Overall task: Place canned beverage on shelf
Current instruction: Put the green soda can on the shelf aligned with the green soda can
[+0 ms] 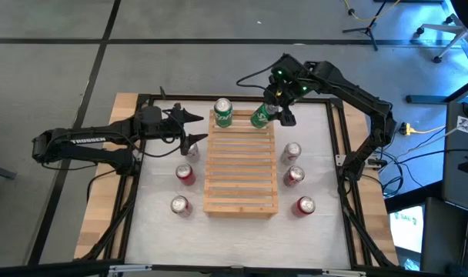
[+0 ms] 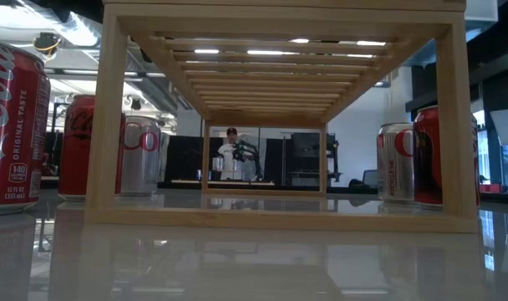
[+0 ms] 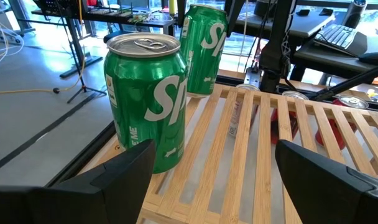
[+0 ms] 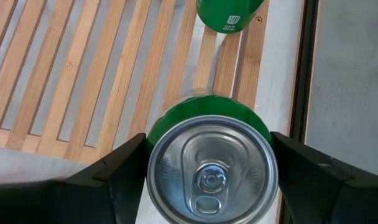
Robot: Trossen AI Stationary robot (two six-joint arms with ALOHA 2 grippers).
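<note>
So: a green can point(image 1: 260, 117) sits tilted in the right gripper point(image 1: 274, 114), fingers clamped on its sides, over the far right corner of the shelf point(image 1: 241, 185). In the right wrist view the can top point(image 4: 211, 171) fills the gap between the two fingers point(image 4: 117, 171), body hanging over the shelf's end slats and the strip of white table point(image 4: 282, 56) beside them. Can't tell if its base touches the slats.

A second green can point(image 1: 223, 112) stands upright on the far left corner, close to the shelf edge. The two cans are near each other but apart; the high view shows a gap between them.

The rest of the shelf, from mid to near edge, is bare slats.

Left gripper point(image 1: 189, 118) hovers just off the shelf's far left corner, fingers spread, holding nothing, aimed at the upright can.

Red and silver cans flank the shelf on the table: three left point(image 1: 186, 175), three right point(image 1: 294, 176). All stand off the shelf edges, with narrow lanes between.
</note>
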